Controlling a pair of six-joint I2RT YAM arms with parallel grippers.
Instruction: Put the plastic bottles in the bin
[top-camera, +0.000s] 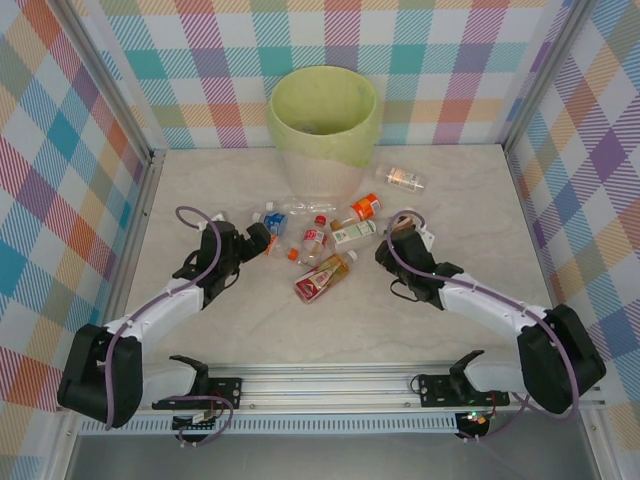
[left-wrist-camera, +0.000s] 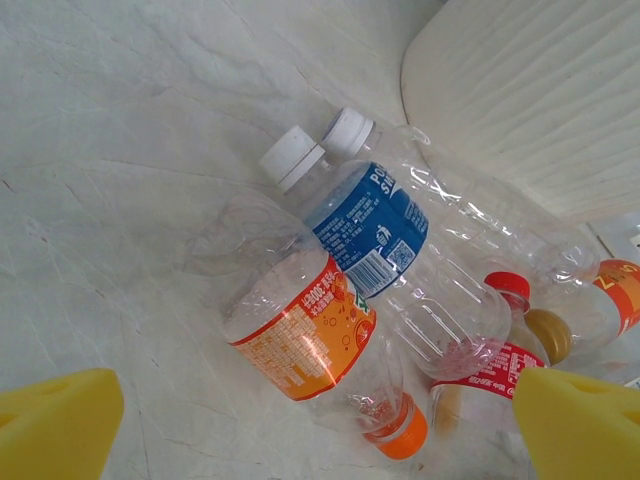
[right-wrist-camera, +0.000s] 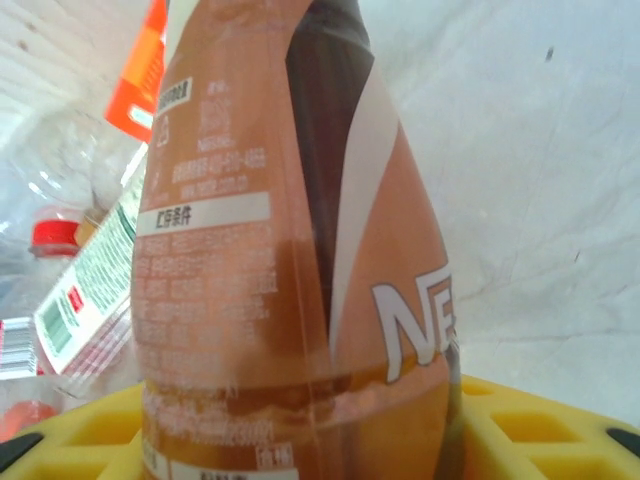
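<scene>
Clamping a brown-labelled bottle between its yellow pads, the right gripper sits at the right edge of the heap of plastic bottles. The heap lies on the table just near of the bin. The pickup step looks to be in hand: pads bear on both sides of the bottle, low on its body, though how firm the hold is I cannot tell.

The next move calls for a lift clear of the neighbouring bottles, then a carry far and left over the bin's rim before letting go. The bin is wide, so aim should matter less than height.

The left gripper hovers at the heap's left side, jaws spread wide and holding nothing. An orange-labelled bottle lies between its pads and looks the likely next pick. Most bottles remain on the table, including one lying alone to the right of the bin, so the task seems early.

Large white letters "NE" show on the held bottle, the rest turned away, with a white band of Chinese characters and fine print beside them. A blue-labelled bottle shows a white "P" and "S"; the orange label carries Chinese print too small to read.
</scene>
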